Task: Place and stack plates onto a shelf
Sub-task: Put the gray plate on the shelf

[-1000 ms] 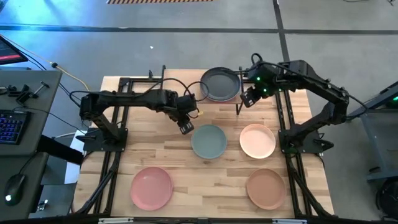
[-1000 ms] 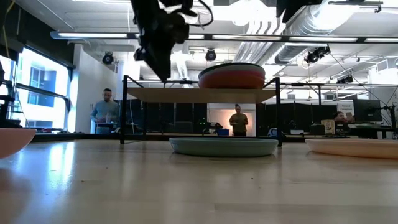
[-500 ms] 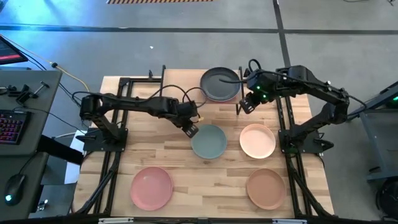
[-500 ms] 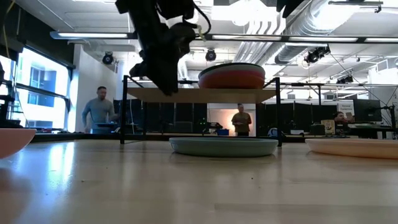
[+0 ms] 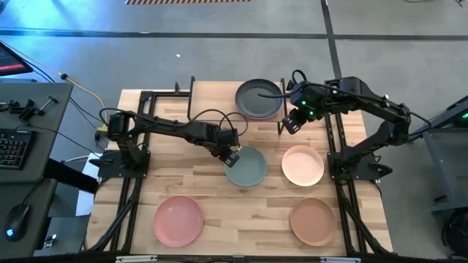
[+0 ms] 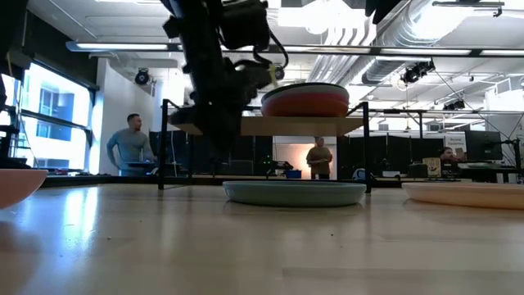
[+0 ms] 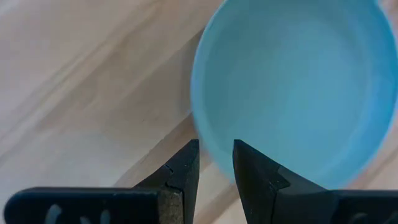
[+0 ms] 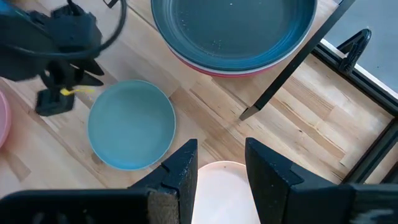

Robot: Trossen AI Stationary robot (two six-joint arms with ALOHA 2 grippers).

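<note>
The sage green plate (image 5: 248,168) lies flat on the table near its middle. My left gripper (image 5: 233,157) hovers just above the plate's left rim (image 7: 208,146). It is open by a narrow gap, with one finger on either side of the rim. In the low view its tips (image 6: 219,147) stand clear above the plate (image 6: 295,192). The shelf (image 6: 246,125) stands at the far edge. It carries a charcoal plate (image 5: 259,97) stacked on a terracotta one (image 6: 304,105). My right gripper (image 5: 289,123) is open and waits in the air by the shelf's right front leg (image 8: 286,74).
Three more plates lie on the table: cream-peach (image 5: 303,165) to the right of the green one, pink (image 5: 178,220) near-left and tan (image 5: 312,221) near-right. Black arm frames run along both table sides. People stand in the room beyond the table.
My left gripper has moved toward the table's right and near edge and has come down, from beside the shelf's front to just over the green plate's left rim. The plates have stayed where they were.
</note>
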